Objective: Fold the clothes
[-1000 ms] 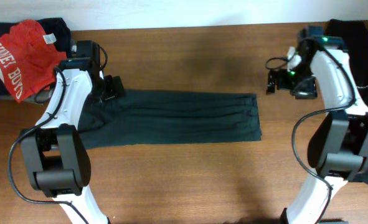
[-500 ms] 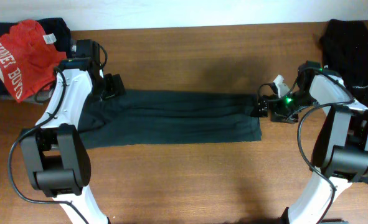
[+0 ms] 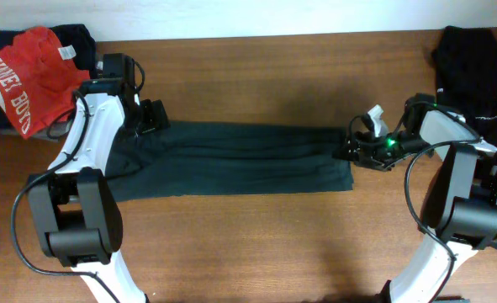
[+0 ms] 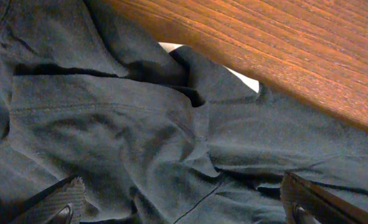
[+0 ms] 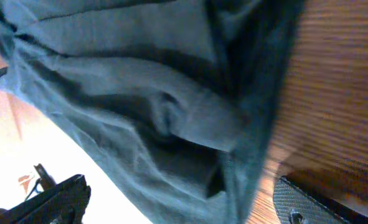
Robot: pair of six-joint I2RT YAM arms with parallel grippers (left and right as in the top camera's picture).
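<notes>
Wooden table (image 3: 256,244), dark grey-green garment (image 3: 240,160) in a long creased strip

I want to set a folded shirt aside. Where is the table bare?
The table is bare along its near edge, in front of the dark green garment. Another bare strip lies behind it, between the red shirt and the black garment. Both far corners are crowded with clothes.

Robot lab workstation: two arms (image 3: 92,135) at wooden table (image 3: 256,240), plain white wall (image 3: 231,15).
</notes>
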